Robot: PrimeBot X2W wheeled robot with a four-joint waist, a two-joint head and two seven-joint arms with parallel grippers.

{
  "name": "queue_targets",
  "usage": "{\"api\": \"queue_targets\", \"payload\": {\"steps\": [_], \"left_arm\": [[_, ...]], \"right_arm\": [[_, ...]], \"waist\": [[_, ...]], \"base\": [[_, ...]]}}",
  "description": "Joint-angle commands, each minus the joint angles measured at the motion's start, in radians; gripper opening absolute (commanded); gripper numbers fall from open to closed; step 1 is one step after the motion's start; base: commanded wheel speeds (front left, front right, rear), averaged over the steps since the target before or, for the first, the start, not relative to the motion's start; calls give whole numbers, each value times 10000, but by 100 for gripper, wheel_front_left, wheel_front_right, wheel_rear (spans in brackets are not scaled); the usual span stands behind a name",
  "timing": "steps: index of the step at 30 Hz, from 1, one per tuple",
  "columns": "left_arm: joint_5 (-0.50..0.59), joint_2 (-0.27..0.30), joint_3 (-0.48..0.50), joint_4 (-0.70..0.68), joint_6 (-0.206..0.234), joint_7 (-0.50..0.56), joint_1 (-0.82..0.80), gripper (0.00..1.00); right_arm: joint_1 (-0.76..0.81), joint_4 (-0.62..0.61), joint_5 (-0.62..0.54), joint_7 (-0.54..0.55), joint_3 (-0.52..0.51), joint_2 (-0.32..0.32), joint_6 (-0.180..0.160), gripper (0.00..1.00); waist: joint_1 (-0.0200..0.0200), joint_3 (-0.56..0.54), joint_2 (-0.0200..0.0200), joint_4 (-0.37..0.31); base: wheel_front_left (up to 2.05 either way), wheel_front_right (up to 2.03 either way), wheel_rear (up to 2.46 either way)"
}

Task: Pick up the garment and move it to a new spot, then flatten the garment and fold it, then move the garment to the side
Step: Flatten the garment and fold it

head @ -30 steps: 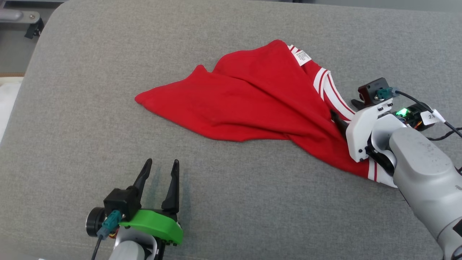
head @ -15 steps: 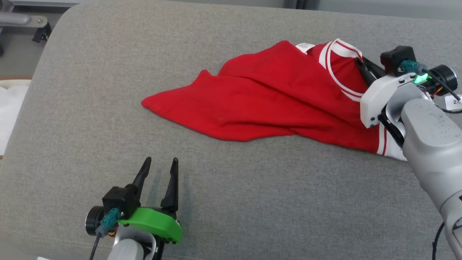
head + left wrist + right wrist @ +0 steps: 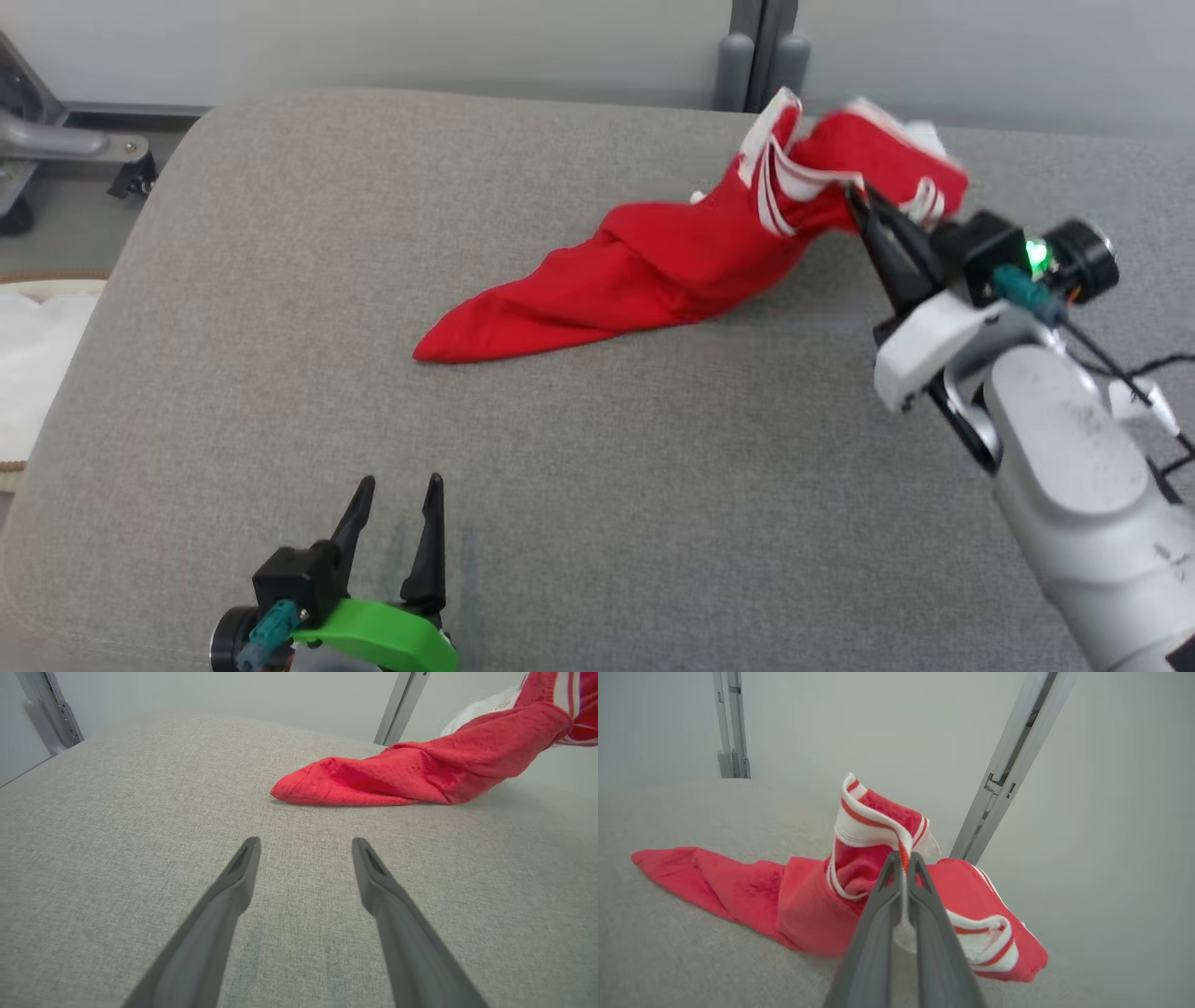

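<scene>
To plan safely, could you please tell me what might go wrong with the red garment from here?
The right claw pinches only the white striped trim of the red cloth garment; that thin hold may slip. The garment's tail lies bunched on the grey fabric surface, so dragging could twist it further. The open left claw is well apart, unable to catch it.

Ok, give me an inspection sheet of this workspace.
Surface: grey fabric table, greenish marks near the left claw.
Job's things: red T-shirt, striped end raised, tail lying on the table.
Clutter: nothing seen.
Claws: left claw open, empty; right claw shut on the T-shirt's white trim.
Cables: black cable at the right wrist.
Surroundings: pale wall, grey post, white cloth beside the table's left edge.
</scene>
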Motion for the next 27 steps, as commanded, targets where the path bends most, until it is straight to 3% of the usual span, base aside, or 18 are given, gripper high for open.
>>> {"api": "queue_targets", "payload": {"steps": [1, 6, 12, 19, 27], "left_arm": [[17, 27, 69, 8, -7, -1, 196, 100], [93, 28, 160, -7, -7, -1, 458, 100], [145, 28, 200, 57, -7, -1, 716, 100], [-31, 29, 77, -125, 72, 1, 676, 100], [54, 29, -127, -158, 21, 1, -73, 100]], "right_arm": [[487, 74, 95, -40, -14, -72, -20, 0], [1426, -162, 233, -41, -362, 31, -20, 0], [984, -1200, 478, -36, -419, 186, -20, 0], [915, -2376, 1061, 1209, -627, 23, -20, 0], [334, -1226, 435, 1937, -791, -487, -20, 2]], "waist": [[0, -414, -1, -142], [0, -545, -1, -335], [0, -964, -1, -627], [0, -983, -1, -719], [0, 272, -1, -364]], "base": [[0, 0, 0], [0, 0, 0], [0, 0, 0], [0, 0, 0], [0, 0, 0]]}}
